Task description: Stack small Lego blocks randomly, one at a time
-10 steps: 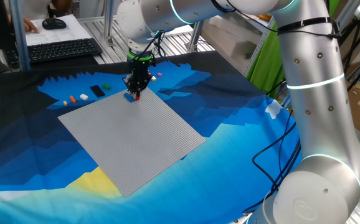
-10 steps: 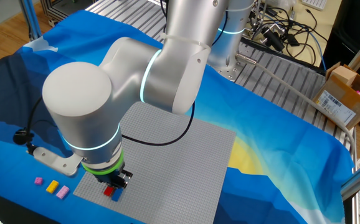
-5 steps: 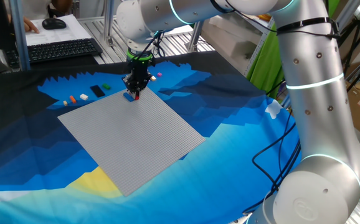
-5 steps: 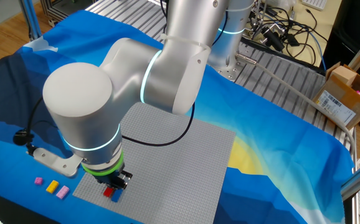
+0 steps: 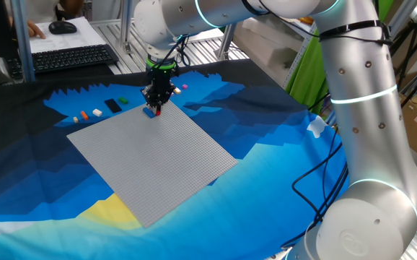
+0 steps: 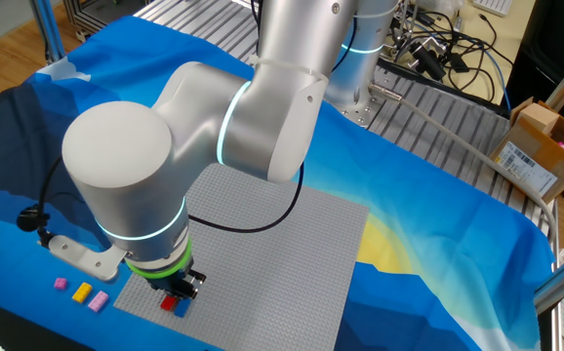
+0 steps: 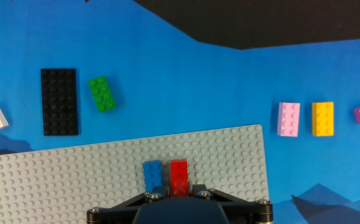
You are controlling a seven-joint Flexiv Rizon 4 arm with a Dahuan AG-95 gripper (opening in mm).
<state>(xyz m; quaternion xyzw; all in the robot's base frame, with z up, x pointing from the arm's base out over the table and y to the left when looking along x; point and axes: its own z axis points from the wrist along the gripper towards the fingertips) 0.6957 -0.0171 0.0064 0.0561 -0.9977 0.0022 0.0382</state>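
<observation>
Gripper (image 7: 179,194) pointing down over grey baseplate (image 7: 74,180) edge, jaws narrow around red brick (image 7: 179,176); blue brick (image 7: 152,177) close beside it; grip unconfirmed.

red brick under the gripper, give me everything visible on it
The red brick is a small glossy plastic Lego piece, two studs wide, long side running away from the hand. It sits flat on the grey baseplate near its edge, a narrow gap from a blue brick of like size beside it. Its near end disappears under the gripper, whose narrow jaws sit right at it; whether they pinch it cannot be told. The other fixed view shows it red below the fingers.
</observation>
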